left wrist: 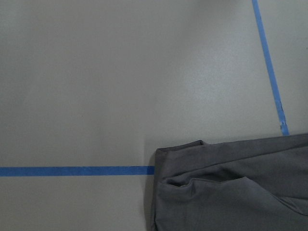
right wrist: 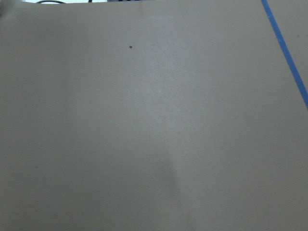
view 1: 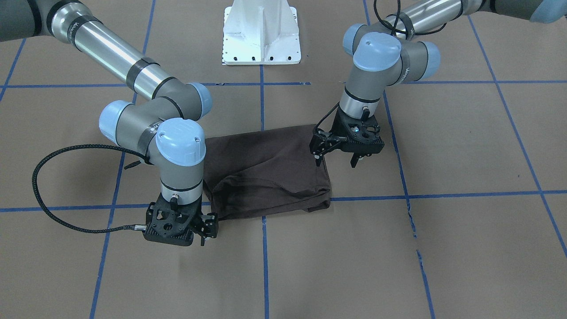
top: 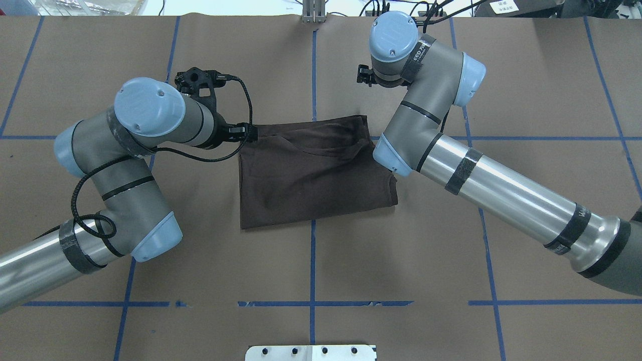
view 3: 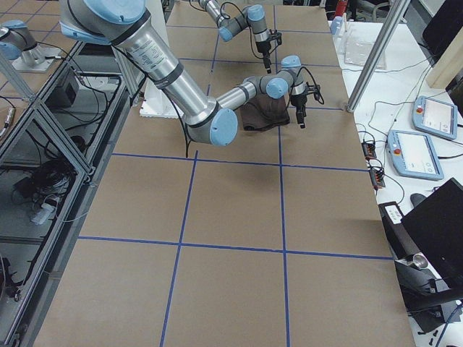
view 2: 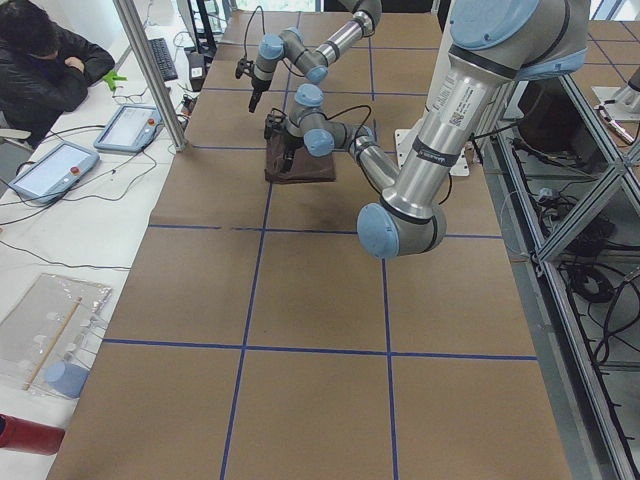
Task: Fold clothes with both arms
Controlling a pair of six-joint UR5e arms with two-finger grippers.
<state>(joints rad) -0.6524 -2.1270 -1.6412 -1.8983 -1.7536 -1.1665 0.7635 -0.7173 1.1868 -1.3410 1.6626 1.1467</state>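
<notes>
Soft brown cloth is what you have here: the shirt (view 1: 266, 168) lies folded into a rough rectangle in the middle of the table (view 1: 443, 266), across the centre line of blue tape (view 1: 443, 194).

Expect it to be light and limp. It will sag from any pinch, drag on the paper cover, and its layers may slide over each other. The edge on the operators' side looks loose and rumpled, with a flap showing in the left wrist view. I'd take hold at the two corners of that edge and bite through every layer, not only the top one.

The left gripper (view 1: 356, 161) hangs just beside the shirt's left edge, and its camera looks down on that corner where the tape line meets it. The right gripper (view 1: 175, 230) sits off the operators'-side corner on the right, over bare paper. Neither seems to hold any cloth. Both pairs of fingers are apart.

Room is generous. Bare paper surrounds the shirt on every side, and the white pedestal (view 1: 261, 35) stands well apart on the robot's side. Mind the right arm's wrist, which overhangs the shirt's right side in the overhead view.
</notes>
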